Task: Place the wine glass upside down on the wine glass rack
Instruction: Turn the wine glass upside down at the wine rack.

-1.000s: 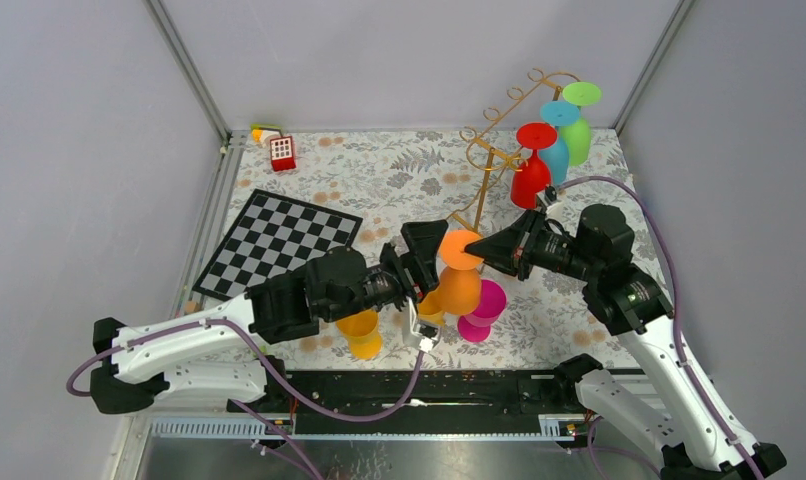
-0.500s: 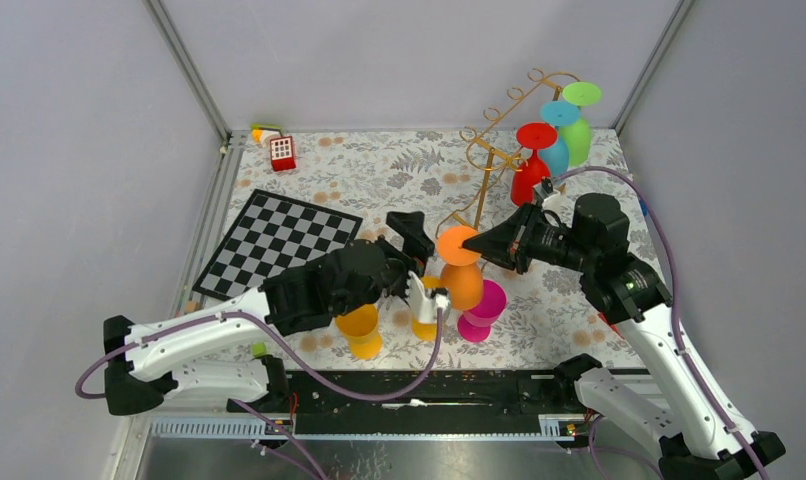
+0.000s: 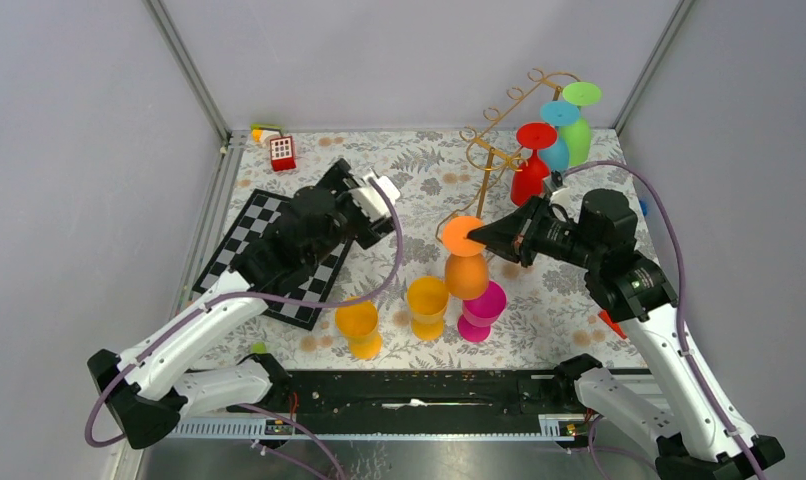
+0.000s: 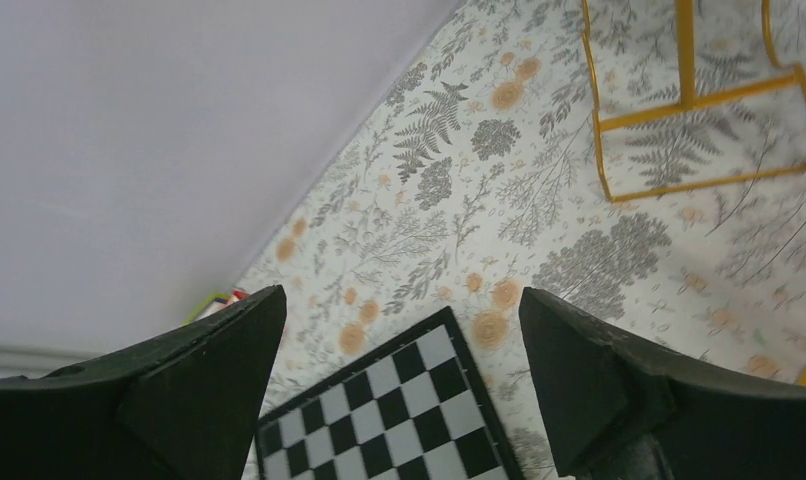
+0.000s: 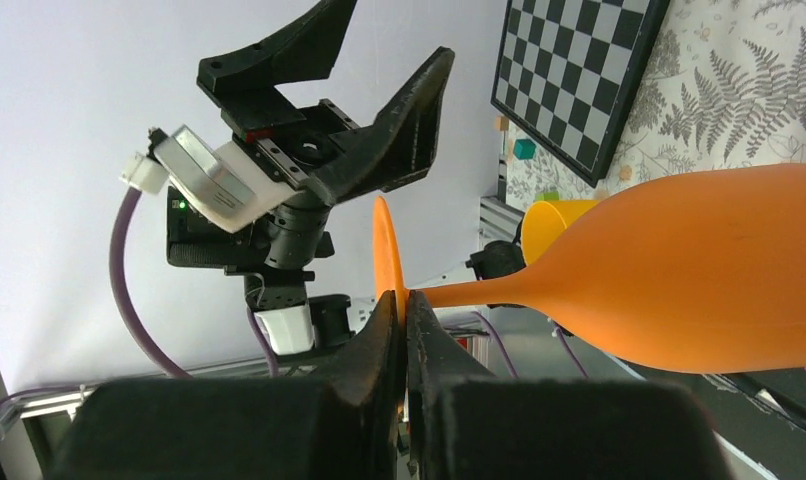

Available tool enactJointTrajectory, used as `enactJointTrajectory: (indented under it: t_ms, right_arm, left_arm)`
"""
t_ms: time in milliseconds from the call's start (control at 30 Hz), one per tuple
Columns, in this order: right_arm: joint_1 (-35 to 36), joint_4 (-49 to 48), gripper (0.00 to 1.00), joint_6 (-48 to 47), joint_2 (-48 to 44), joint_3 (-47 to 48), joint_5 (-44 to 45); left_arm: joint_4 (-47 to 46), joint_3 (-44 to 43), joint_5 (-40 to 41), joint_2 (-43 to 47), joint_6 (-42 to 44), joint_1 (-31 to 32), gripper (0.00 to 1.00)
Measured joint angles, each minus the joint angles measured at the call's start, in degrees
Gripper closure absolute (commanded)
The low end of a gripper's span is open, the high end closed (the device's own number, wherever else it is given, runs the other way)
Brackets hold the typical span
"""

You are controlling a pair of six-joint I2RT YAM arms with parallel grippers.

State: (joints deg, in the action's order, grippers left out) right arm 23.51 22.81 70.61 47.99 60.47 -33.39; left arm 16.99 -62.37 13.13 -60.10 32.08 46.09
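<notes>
The right gripper [image 5: 404, 310] is clenched on the foot of the orange wine glass [image 3: 466, 270], so the glass hangs inverted, foot up and bowl down. It sits over the middle of the table, on the near side of the wine glass rack [image 3: 486, 180] and apart from its hooks; the bowl seems to be off the cloth, though the overhead view does not settle that. The left gripper [image 4: 399, 310] is released, fingers spread wide and empty, above the chessboard [image 3: 279, 240] towards the table's left edge.

The table [image 3: 399, 165] wears a white cloth printed with grey ferns and peach flowers. Plain pale grey walls close it in on three sides, with a metal post in each far corner.

One gold wire rack stands near the far right corner, carrying three inverted glasses: red [image 3: 527, 172], blue [image 3: 556, 150] and green [image 3: 578, 136]. Three more glasses stand upright by the near edge: amber [image 3: 359, 330], yellow [image 3: 426, 305] and magenta [image 3: 482, 310], the last two just beside the held one. That makes seven glasses in all. One chessboard lies on the left side, and one small red toy [image 3: 282, 152] sits in the far left corner
</notes>
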Motion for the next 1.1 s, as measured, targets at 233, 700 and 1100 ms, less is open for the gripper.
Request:
enactJointTrajectory:
  t_ms: [233, 700, 1100]
  right_arm:
    - [-3.34, 0.26, 1.00, -0.72, 0.85, 2.05, -0.26]
    - [-10.34, 0.70, 1.00, -3.37, 4.39, 5.57, -3.89]
    - [-15.02, 0.72, 1.00, -6.34, 6.58, 7.82, -5.14]
  left_arm:
    - [0.74, -1.90, -5.75, -0.28, -18.36, -7.76, 0.01]
    - [1.29, -0.83, -18.95, -1.22, -42.91, -19.96, 0.01]
    - [0.63, 2.21, -22.05, -2.23, -50.66, -21.81, 0.01]
